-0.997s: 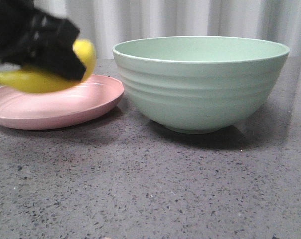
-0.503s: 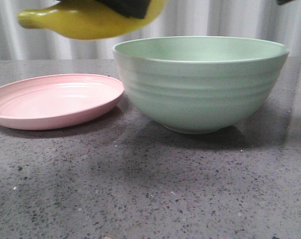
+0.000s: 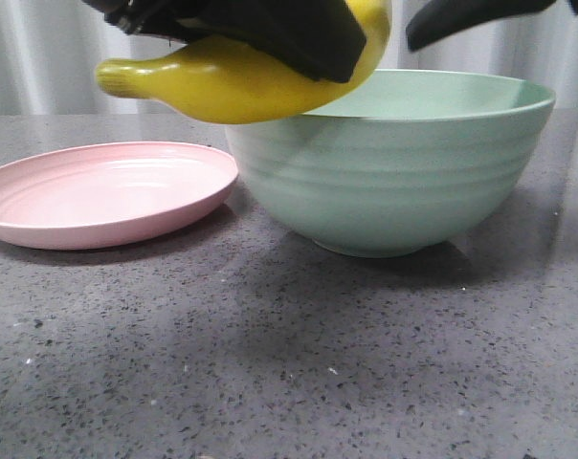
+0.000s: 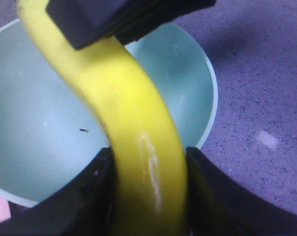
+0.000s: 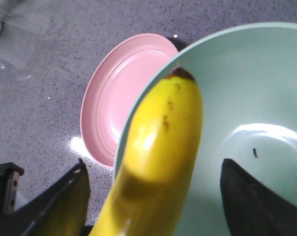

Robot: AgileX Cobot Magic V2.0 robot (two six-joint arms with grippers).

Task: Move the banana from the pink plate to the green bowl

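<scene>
My left gripper is shut on the yellow banana and holds it in the air over the left part of the green bowl. In the front view the banana hangs level, stem end to the left, just above the bowl's left rim, with the left gripper over it. My right gripper is open, its fingers wide on either side of the banana without touching it; one of its fingers shows above the bowl. The pink plate lies bare to the left.
The plate and bowl stand on a dark speckled stone tabletop, nearly touching each other. A pale curtain hangs behind. A tiny dark speck lies on the bowl's floor.
The banana went from just above the pink plate up and to the right, and now hangs over the bowl's left rim. A right gripper finger has come into the front view.
</scene>
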